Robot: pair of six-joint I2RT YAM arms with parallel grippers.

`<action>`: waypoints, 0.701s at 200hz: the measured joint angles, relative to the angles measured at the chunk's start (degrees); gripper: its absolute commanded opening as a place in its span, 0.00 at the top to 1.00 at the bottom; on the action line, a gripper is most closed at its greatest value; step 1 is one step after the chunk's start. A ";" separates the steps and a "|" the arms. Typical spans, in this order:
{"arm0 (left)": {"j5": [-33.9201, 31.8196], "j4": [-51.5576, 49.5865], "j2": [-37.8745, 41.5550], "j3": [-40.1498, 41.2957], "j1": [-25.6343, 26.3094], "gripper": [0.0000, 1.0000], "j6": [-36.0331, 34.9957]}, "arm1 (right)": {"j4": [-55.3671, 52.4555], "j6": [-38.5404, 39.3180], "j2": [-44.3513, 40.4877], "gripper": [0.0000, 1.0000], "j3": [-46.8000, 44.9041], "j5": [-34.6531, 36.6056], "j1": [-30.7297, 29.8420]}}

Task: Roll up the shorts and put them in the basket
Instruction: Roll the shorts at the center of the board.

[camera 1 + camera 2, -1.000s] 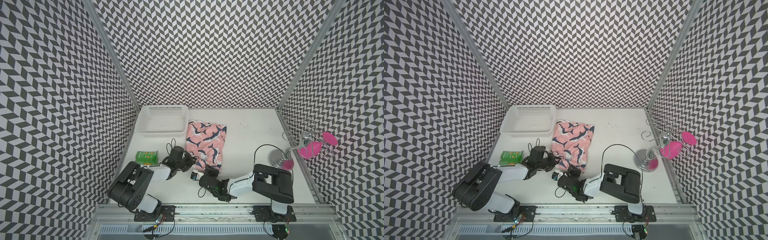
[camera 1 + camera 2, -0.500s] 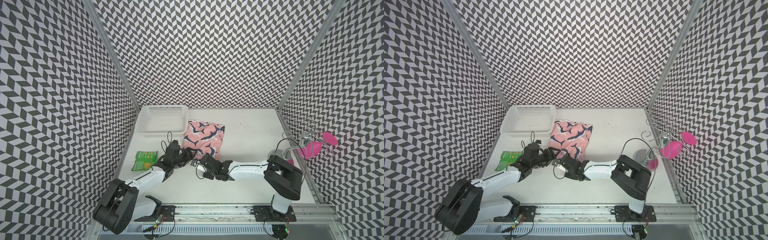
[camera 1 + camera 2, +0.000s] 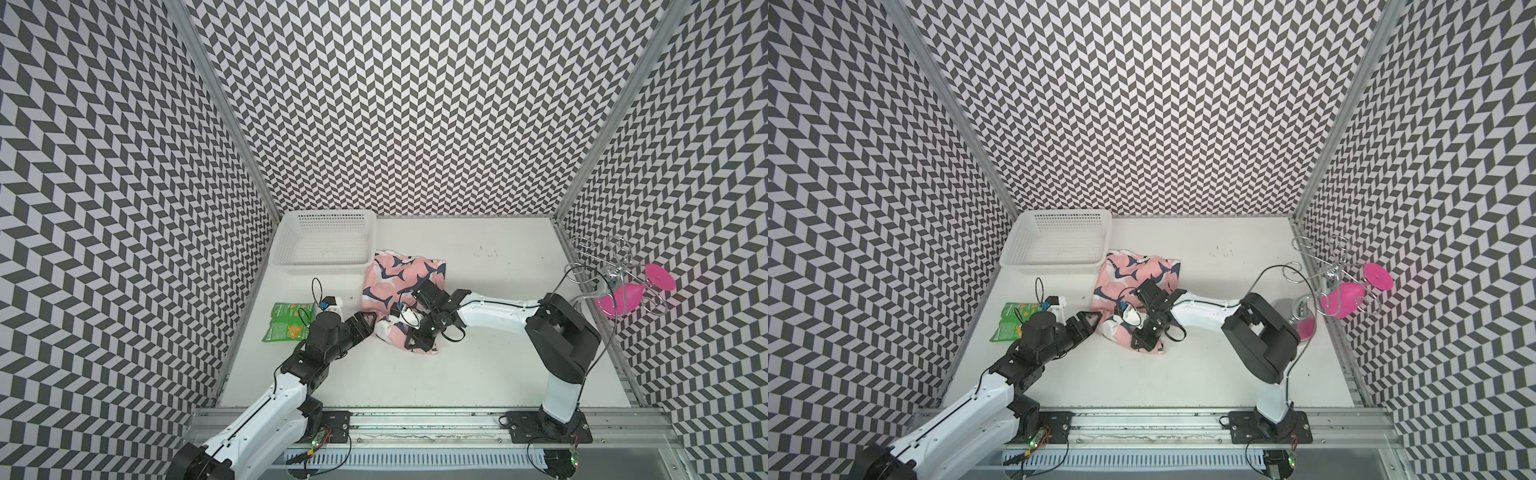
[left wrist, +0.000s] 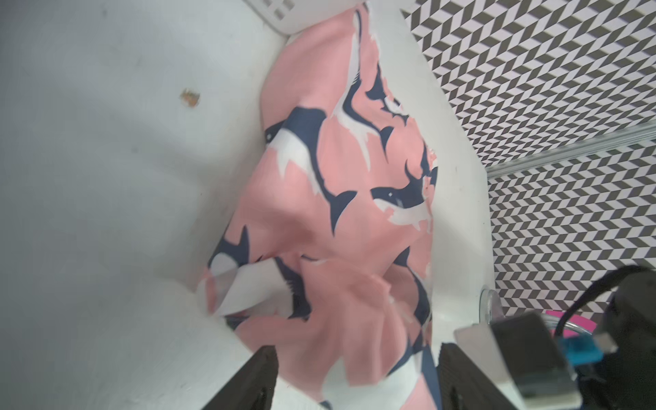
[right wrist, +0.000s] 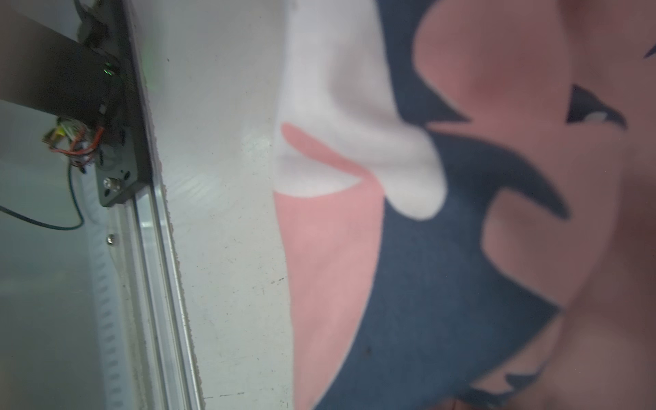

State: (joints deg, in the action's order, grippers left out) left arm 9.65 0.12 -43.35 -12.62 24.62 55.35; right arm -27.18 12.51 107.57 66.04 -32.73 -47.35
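The right gripper's (image 3: pixel 417 341) jaws pinch the shorts (image 3: pixel 401 279) at their 6 o'clock edge. The left gripper (image 3: pixel 370 326), jaws apart, sits just beside their 8 o'clock edge.

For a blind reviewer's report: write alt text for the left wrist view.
Pink shark-print shorts lie bunched on a white table, their near end between the open black fingers of the left end effector. The corner of a white basket and a chevron-patterned wall lie beyond.
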 measured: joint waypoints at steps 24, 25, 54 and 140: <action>0.52 2.05 0.74 3.30 2.32 0.20 1.07 | 0.66 -1.01 2.64 1.00 0.57 -7.23 2.47; 0.50 2.19 0.74 3.43 2.40 0.19 1.14 | 0.68 -1.05 2.71 1.00 0.57 -7.37 2.54; -0.90 12.11 0.83 10.95 5.55 0.10 4.63 | 1.95 -1.75 3.96 1.00 0.57 -11.21 3.39; -6.54 35.23 -20.39 10.58 7.65 0.13 7.06 | 5.40 -3.61 5.62 1.00 0.39 -15.45 3.74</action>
State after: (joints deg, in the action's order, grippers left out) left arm 3.11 35.35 -63.75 -2.04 32.27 62.41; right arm -21.78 8.91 113.19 66.43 -48.18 -43.62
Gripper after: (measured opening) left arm 0.886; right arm 0.104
